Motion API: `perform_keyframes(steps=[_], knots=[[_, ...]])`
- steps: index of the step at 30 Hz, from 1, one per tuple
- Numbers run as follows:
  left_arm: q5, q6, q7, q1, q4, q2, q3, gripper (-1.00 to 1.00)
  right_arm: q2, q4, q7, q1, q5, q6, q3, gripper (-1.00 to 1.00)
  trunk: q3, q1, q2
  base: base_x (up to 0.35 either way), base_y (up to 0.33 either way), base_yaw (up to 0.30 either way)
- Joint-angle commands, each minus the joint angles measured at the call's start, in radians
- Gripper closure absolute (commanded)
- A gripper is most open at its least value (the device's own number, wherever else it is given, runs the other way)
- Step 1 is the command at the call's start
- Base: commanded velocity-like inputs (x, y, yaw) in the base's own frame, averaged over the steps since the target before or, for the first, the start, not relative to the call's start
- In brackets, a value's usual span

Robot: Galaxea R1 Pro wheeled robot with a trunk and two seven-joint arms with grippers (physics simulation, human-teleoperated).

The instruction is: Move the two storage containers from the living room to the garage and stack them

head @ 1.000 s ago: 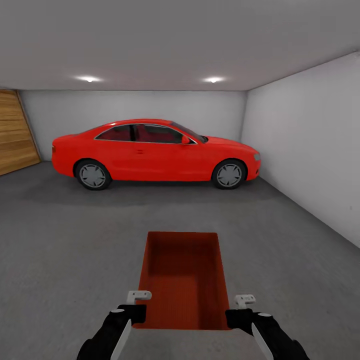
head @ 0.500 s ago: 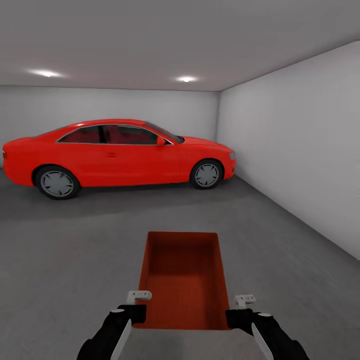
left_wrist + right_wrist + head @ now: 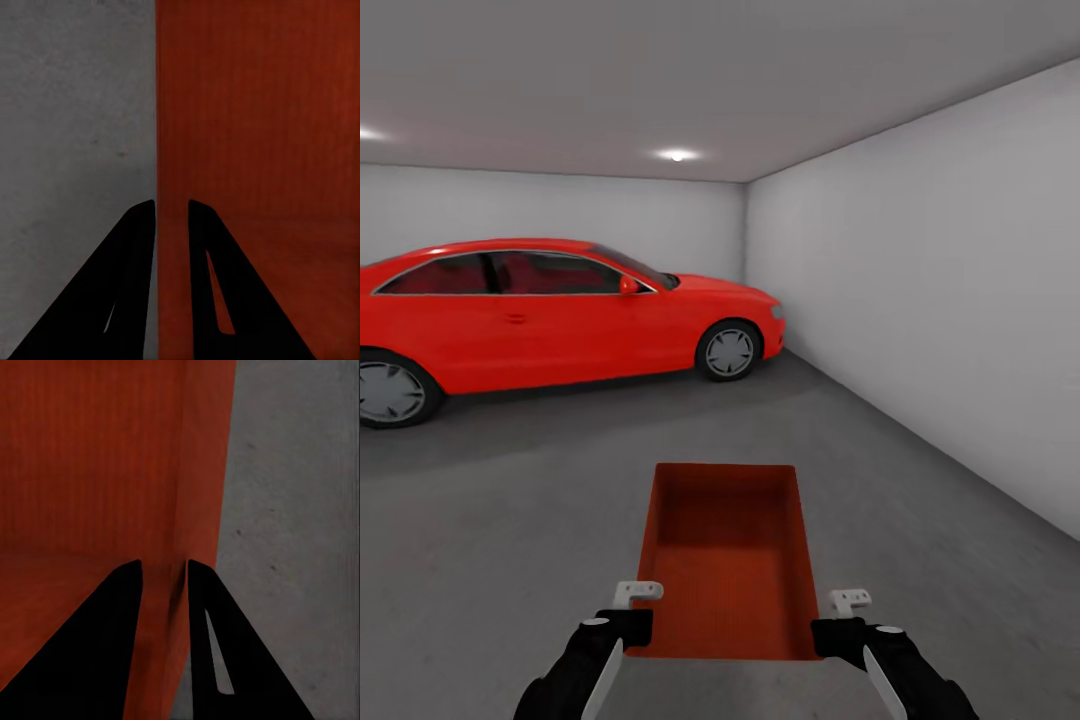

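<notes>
You're in the garage, storage container (image 3: 728,560) held out front above the concrete floor (image 3: 510,520). Left gripper (image 3: 172,214) and right gripper (image 3: 163,574) each pinch a side wall at the near end. Risk: far end is unsupported, so a sharp turn could tip it out. Red car (image 3: 550,310) sits ahead-left, wall (image 3: 940,300) right.

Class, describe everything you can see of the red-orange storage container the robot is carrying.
The storage container is a red-orange rectangular bin, plastic-looking, open-topped and empty, with plain tapered walls and a flat bottom. It is held level in front of the robot, long side pointing ahead, above the dark grey concrete floor. The left gripper pinches its left wall near the robot and the right gripper its right wall, one finger inside and one outside.
</notes>
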Motion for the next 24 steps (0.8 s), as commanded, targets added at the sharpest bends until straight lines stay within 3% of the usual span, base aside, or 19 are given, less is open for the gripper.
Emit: perform_keyframes(steps=[1, 24], knots=[[0.011, 0.008, 0.007, -0.001, -0.002, -0.007, 0.013, 1.00, 0.004, -0.003, 0.001, 0.000, 0.000, -0.015, 0.032, 1.00, -0.002, 0.001, -0.001, 0.323, 0.000, -0.299], [0.011, 0.007, 0.007, -0.001, -0.002, -0.007, 0.013, 1.00, 0.004, -0.003, 0.001, 0.000, 0.000, -0.015, 0.031, 1.00, -0.003, 0.001, -0.001, 0.323, 0.000, -0.298]])
